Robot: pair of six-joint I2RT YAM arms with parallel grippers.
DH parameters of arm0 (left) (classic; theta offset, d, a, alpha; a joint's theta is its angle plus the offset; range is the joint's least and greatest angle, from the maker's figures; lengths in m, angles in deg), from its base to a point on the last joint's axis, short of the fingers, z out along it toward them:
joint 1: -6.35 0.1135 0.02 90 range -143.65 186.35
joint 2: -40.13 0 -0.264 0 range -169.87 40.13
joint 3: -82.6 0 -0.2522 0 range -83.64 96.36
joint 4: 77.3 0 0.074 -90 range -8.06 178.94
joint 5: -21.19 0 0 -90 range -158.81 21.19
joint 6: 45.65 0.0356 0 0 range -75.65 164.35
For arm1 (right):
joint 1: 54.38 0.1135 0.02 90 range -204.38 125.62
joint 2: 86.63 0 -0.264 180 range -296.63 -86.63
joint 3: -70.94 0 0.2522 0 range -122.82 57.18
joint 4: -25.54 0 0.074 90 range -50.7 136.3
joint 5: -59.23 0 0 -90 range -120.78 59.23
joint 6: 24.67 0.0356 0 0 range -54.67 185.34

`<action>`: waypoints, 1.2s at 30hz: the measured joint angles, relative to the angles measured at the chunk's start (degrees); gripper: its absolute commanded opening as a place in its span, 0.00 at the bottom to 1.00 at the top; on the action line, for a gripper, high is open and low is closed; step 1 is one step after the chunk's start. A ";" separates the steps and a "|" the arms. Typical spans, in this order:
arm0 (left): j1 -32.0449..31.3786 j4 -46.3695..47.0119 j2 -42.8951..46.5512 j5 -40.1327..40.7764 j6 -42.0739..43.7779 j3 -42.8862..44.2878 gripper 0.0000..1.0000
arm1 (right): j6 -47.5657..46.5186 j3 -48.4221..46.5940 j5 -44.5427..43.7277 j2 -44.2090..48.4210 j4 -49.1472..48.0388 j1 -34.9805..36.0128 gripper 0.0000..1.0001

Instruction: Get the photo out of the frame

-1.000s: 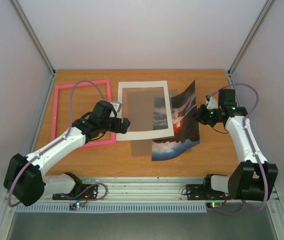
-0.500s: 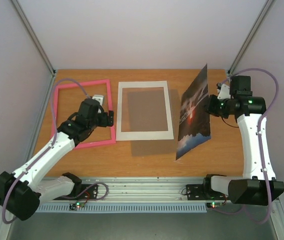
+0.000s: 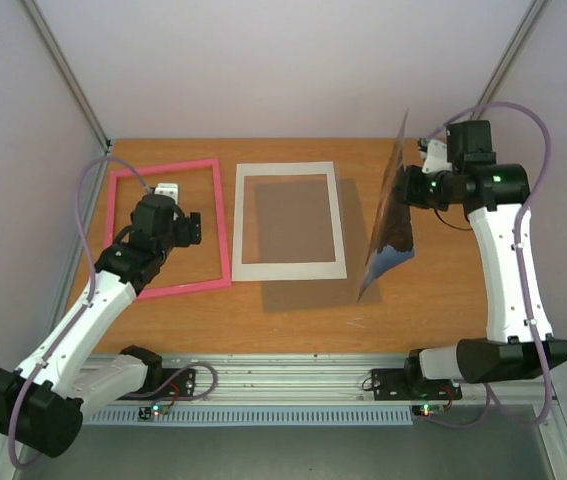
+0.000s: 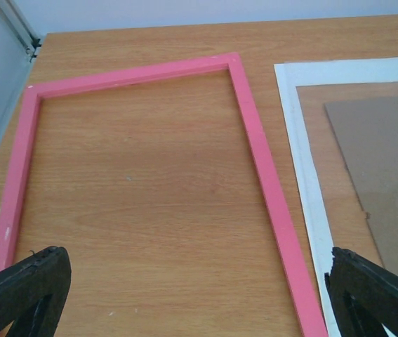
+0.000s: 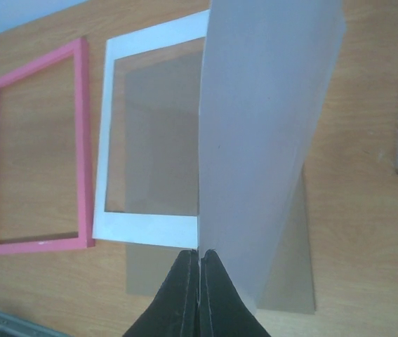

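One pink frame [image 3: 222, 225], one white border [image 3: 288, 270], one brown board [image 3: 298, 225], one photo and one slim tool are out on the tabletop [image 3: 443, 290]. The frame lies flat and empty at the left, just beside the border, which lies over the board. The photo stands nearly upright at the right, apart from the border, with a slim tool on the wood beyond it. The right arm [image 3: 498, 250] rises high, the right jaws pinched on the photo's edge. The left arm [image 3: 93, 300] stretches over the frame, the left jaws spread wide, holding nothing.
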 measured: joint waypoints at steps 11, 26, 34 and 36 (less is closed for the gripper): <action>0.39 0.00 1.92 2.62 0.61 -0.04 0.99 | 4.59 -11.04 -0.02 -10.67 -3.82 12.09 0.01; 0.39 0.04 4.07 3.23 1.03 -0.26 0.99 | 20.57 -0.85 7.04 -16.00 -30.29 16.79 0.01; 0.39 0.07 4.13 3.23 1.46 -0.55 0.99 | 25.27 17.35 8.39 -16.37 -42.53 15.78 0.01; 0.39 0.04 4.11 3.21 1.49 -0.57 0.99 | 25.90 21.81 8.85 -16.50 -45.13 14.67 0.01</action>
